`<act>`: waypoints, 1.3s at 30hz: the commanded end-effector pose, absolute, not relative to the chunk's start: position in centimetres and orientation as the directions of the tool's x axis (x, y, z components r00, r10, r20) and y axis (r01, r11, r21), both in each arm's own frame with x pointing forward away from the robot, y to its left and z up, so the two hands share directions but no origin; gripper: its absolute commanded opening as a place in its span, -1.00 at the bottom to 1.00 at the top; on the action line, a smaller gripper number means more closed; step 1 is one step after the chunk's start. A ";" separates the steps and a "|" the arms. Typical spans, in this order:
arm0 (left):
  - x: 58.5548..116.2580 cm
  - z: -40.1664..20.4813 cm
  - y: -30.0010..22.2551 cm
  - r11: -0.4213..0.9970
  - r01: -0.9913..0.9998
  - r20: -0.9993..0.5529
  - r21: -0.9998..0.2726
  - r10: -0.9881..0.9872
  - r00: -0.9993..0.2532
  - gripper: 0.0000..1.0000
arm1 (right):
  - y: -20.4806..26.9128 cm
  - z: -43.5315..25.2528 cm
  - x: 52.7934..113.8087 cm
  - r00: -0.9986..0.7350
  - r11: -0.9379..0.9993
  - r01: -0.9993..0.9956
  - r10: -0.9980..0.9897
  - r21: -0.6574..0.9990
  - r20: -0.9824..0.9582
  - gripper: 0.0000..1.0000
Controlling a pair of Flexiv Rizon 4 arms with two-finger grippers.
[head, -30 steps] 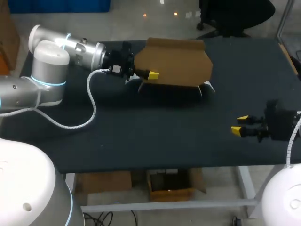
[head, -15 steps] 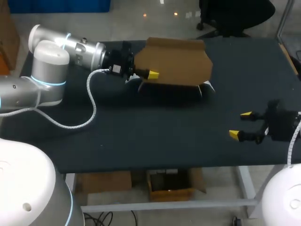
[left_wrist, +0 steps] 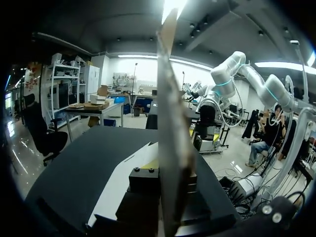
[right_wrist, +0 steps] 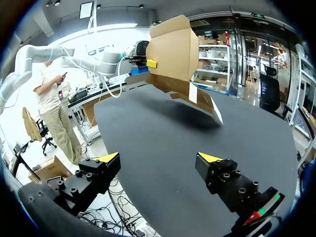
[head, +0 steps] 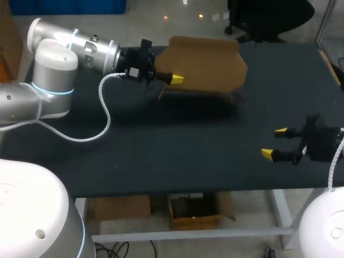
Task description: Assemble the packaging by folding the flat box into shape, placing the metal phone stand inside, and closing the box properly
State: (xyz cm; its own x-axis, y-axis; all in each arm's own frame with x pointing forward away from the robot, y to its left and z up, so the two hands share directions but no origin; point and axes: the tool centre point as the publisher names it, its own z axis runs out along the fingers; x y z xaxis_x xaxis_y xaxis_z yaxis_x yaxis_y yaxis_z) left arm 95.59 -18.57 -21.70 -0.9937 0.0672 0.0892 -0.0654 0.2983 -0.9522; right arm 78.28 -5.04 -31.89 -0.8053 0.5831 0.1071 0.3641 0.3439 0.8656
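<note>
The black surface [head: 177, 156] stretches under both my arms. My left arm [head: 59, 75] comes in along its far side. The brown cardboard box [head: 207, 64] juts out ahead of my left gripper [head: 174, 79], which pinches it at one edge. One yellow tip presses the near face of the panel. From the left wrist I see the board edge-on [left_wrist: 170, 148], running straight out from between the fingers. The box seems raised off the surface, with a shadow beneath it and its lower flaps hanging down. My right gripper [head: 274, 142] hovers low, well apart from the box, fingers spread wide with nothing between them.
</note>
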 end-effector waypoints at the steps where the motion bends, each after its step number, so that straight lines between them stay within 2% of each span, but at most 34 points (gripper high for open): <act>1: 94.3 -20.7 -18.1 0.296 -0.053 0.065 -0.954 0.033 -0.997 -1.00 | -5.1 -31.8 78.2 -0.806 0.342 0.363 0.582 0.867 0.108 1.00; 20: 92.4 -16.5 -16.9 0.206 -0.036 0.035 -0.978 -0.006 -0.999 -1.00 | -5.1 -31.8 78.2 -0.806 0.342 0.363 0.582 0.867 0.108 1.00; 39: 92.7 -15.9 -17.3 0.197 -0.182 0.191 -0.964 0.029 -0.981 -1.00 | -6.0 -31.4 77.7 -0.809 0.369 0.353 0.582 0.860 0.082 1.00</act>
State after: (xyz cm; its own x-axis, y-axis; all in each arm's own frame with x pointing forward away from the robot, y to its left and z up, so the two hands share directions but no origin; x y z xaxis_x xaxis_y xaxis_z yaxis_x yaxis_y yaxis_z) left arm 91.97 -17.28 -15.76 -0.9830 0.0060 0.1835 -0.1790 0.1923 -0.9649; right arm 78.10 -5.73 -31.63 -0.8085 0.5825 0.0839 0.3563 0.3709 0.8576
